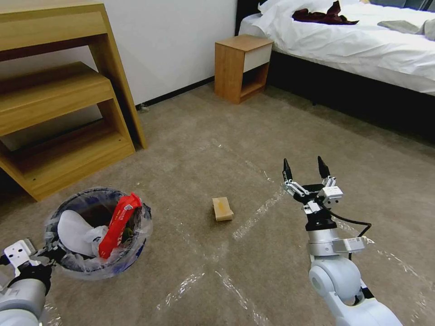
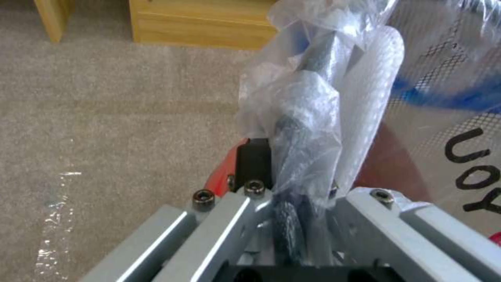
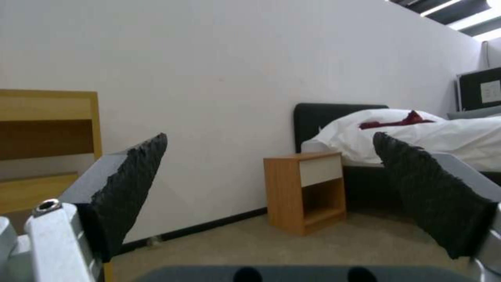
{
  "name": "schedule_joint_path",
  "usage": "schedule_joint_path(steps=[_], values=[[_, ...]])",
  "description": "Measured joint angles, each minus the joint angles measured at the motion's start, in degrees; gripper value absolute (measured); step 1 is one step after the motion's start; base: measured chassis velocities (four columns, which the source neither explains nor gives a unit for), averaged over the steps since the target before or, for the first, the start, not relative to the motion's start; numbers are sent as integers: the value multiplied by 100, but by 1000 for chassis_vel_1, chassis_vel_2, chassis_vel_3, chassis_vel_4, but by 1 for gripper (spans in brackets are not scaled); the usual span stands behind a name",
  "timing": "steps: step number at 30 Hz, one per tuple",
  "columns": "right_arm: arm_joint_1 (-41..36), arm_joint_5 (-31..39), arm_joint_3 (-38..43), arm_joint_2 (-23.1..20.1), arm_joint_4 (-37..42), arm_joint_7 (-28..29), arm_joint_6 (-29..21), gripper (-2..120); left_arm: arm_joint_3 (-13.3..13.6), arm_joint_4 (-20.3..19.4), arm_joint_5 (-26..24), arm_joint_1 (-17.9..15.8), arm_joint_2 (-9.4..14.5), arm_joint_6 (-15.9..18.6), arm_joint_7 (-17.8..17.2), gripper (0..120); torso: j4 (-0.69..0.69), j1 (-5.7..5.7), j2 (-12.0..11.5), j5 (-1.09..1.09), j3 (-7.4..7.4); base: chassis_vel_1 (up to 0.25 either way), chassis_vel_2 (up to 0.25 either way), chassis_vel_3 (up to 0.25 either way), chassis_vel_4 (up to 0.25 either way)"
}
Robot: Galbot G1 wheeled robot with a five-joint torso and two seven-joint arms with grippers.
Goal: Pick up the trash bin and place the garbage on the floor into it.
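The trash bin (image 1: 97, 231) hangs at the lower left of the head view, blue outside and lined with a crinkled clear bag. A white slipper (image 1: 77, 233) and a red wrapper (image 1: 118, 224) lie inside it. My left gripper (image 1: 47, 254) is shut on the bin's near rim; the left wrist view shows that gripper (image 2: 292, 184) clamped on the bag-covered rim (image 2: 313, 78). One piece of garbage, a small tan box (image 1: 222, 208), rests on the floor (image 1: 190, 149) between both arms. Right of the box, my right gripper (image 1: 306, 171) is raised and open, holding nothing; its dark pads (image 3: 130, 184) stand wide apart.
A wooden shelf unit (image 1: 59, 99) stands at the left by the wall. A small wooden nightstand (image 1: 242, 68) and a white bed (image 1: 353, 40) fill the back right. Shiny tape strips (image 1: 256, 217) cross the carpet around the box.
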Motion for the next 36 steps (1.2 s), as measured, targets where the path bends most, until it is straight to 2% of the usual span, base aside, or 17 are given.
schedule_joint_path(steps=[18,29,33,34,35,36], values=[[34,-20,-68,15,-126,-33,-3,99,28,59,0,-60,-11,-2,2,0,0,0,0,0,0,0,0,0,0],[288,-2,-278,65,-290,11,-67,99,-15,80,-4,-75,0,-12,-1,0,0,0,0,0,1,-90,93,96,-95],[471,206,-550,-57,-365,279,-283,100,-18,110,-8,-88,5,-17,-4,0,-1,0,0,0,1,-75,83,86,-81],[566,402,-676,-135,-359,497,-525,100,-17,120,-7,-91,2,-18,-4,0,-1,0,0,0,1,-58,46,53,-51],[566,402,-676,-135,-359,497,-525,100,-17,120,-7,-91,2,-18,-4,0,-1,0,0,0,1,-58,46,53,-51],[657,607,-789,-210,-328,754,-805,100,-13,129,-4,-92,-2,-20,-5,0,-1,0,0,0,1,0,0,0,0]])
